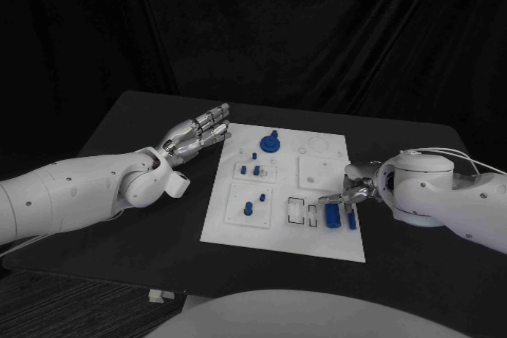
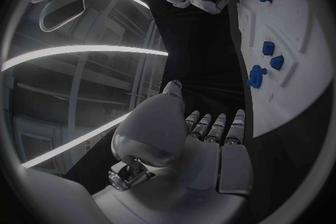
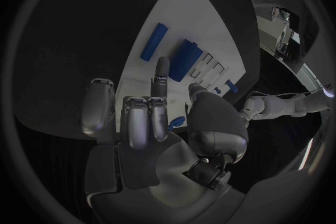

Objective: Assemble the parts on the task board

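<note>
My left hand (image 1: 198, 136) hovers over the black table (image 1: 127, 125) just off the left edge of the white board (image 1: 243, 232), near its far corner, fingers stretched out flat and apart, holding nothing. My right hand (image 1: 354, 193) is at the board's right edge, toward the near end, fingers bent down over two blue bars (image 1: 341, 215) that lie on the board side by side; from the head camera I cannot tell whether any finger actually grips one, and my right wrist camera shows my fingers (image 3: 161, 81) reaching toward the bars with a gap between most of them, so I cannot say whether that hand is closed on anything. Just inward of the bars sit two empty rectangular slots (image 1: 304, 211). Farther along the board, toward its far end, a round blue knob (image 1: 270, 143) stands upright. Between the knob and the board's near left corner, small blue pegs (image 1: 249, 169) stand in one recessed square and two more blue pegs (image 1: 251, 207) in the next.
</note>
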{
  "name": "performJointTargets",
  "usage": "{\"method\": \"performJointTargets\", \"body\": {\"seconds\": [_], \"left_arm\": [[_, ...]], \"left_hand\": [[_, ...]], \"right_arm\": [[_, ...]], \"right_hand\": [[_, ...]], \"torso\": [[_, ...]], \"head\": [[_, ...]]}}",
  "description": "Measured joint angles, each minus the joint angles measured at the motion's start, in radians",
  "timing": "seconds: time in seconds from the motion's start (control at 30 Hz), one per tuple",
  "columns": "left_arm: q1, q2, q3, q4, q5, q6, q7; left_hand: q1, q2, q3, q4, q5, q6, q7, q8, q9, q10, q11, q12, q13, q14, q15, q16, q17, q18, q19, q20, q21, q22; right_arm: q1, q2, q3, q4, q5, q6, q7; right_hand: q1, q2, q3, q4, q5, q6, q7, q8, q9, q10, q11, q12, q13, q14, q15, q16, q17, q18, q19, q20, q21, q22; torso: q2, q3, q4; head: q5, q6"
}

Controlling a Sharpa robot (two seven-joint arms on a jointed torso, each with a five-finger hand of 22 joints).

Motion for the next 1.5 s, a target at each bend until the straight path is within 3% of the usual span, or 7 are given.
{"method": "performJointTargets", "body": {"seconds": [0.33,0.47,0.57,0.73,0.87,1.1,1.5], "left_arm": [[-0.001,0.000,0.000,-0.001,0.000,0.003,0.000],[-0.001,0.001,0.000,-0.001,0.000,0.005,0.000],[-0.002,0.001,0.000,-0.001,0.000,0.006,0.000],[-0.002,0.000,0.000,-0.001,0.000,0.007,0.000],[-0.002,0.000,0.000,0.000,0.000,0.008,0.000],[-0.003,-0.001,0.000,0.000,0.000,0.010,0.000],[-0.004,-0.001,0.000,-0.001,0.000,0.012,0.000]], "left_hand": [[0.000,0.000,0.000,0.000,0.000,0.000,0.000,0.000,0.000,0.002,0.013,0.000,0.000,0.000,0.000,0.008,0.000,0.000,0.000,0.000,0.000,0.000],[0.000,0.000,0.000,0.000,0.000,0.000,0.000,0.000,0.000,0.003,0.014,0.000,0.000,0.000,0.000,0.008,0.000,0.000,0.000,0.000,0.000,0.000],[0.000,0.000,0.000,0.000,0.012,0.000,0.000,0.000,0.000,0.004,0.014,0.000,0.000,0.000,0.000,0.008,0.000,0.000,0.000,0.000,0.000,0.000],[0.023,-0.001,0.000,0.000,0.012,0.005,0.006,0.000,0.000,0.003,0.014,0.000,0.000,0.000,0.000,0.008,0.000,0.000,0.000,0.000,0.000,0.000],[0.023,-0.001,0.021,-0.021,0.012,0.006,0.006,0.000,0.000,-0.003,0.020,0.000,0.000,0.002,0.002,0.016,0.000,0.000,0.000,0.000,0.000,0.000],[0.025,0.002,0.021,-0.020,0.012,0.012,0.013,0.000,0.000,-0.002,0.023,0.000,0.000,0.009,0.009,0.015,0.000,0.000,0.000,0.000,0.000,0.000],[0.026,0.002,0.021,-0.020,0.023,0.012,0.013,0.000,0.000,-0.002,0.023,0.000,0.000,0.009,0.009,0.015,0.000,0.000,0.000,0.000,0.000,0.001]], "right_arm": [[-0.010,0.006,0.000,-0.002,0.006,0.002,0.000],[-0.015,0.011,0.000,-0.005,0.007,0.002,0.000],[-0.017,0.014,0.000,-0.007,0.009,0.000,0.001],[-0.019,0.020,0.000,-0.011,0.016,-0.004,0.004],[-0.022,0.023,0.000,-0.014,0.021,-0.006,0.004],[-0.032,0.031,0.001,-0.017,0.028,-0.007,0.003],[-0.040,0.035,0.002,-0.016,0.033,-0.026,0.004]], "right_hand": [[0.037,0.025,0.000,0.000,0.001,-0.033,0.011,-0.038,0.000,0.010,0.011,0.000,0.000,-0.009,0.009,0.000,0.000,0.000,-0.011,0.011,-0.009,0.000],[0.084,0.022,-0.027,0.002,0.051,-0.052,0.020,-0.053,0.000,0.011,0.011,0.000,0.000,-0.009,0.009,0.000,0.000,0.000,-0.020,0.019,-0.029,0.000],[0.130,0.036,-0.043,-0.007,0.106,-0.052,0.020,-0.056,0.000,0.017,0.018,0.000,0.000,-0.019,0.019,0.000,0.000,0.000,-0.020,0.020,-0.052,0.000],[0.220,0.034,-0.053,-0.018,0.268,-0.058,0.025,-0.070,0.000,0.017,0.018,0.000,0.000,-0.016,0.023,0.000,0.000,0.000,-0.021,0.020,-0.066,0.000],[0.261,0.034,-0.058,-0.022,0.351,-0.068,0.022,-0.070,0.001,0.007,0.028,0.000,0.000,-0.016,0.023,0.000,0.000,0.000,-0.027,0.026,-0.079,0.000],[0.283,0.014,-0.069,-0.033,0.388,-0.076,0.024,-0.070,0.017,0.007,0.028,0.000,0.000,-0.016,0.023,0.000,0.000,0.000,-0.032,0.023,-0.126,0.000],[0.317,-0.004,-0.107,-0.072,0.533,-0.088,0.034,-0.074,0.095,0.012,0.034,0.000,0.000,-0.011,0.028,0.000,0.000,0.001,-0.049,0.027,-0.192,0.000]], "torso": [[0.000,-0.0001,-0.0001],[0.000,-0.0001,-0.0001],[0.000,-0.0001,-0.0001],[0.000,-0.0003,-0.0002],[0.000,-0.0003,-0.0002],[0.000,-0.0003,-0.0002],[0.000,-0.0003,0.0000]], "head": [[-0.002,0.000],[-0.001,0.000],[0.000,0.000],[-0.002,0.000],[-0.002,0.000],[0.000,0.000],[0.001,0.000]]}}
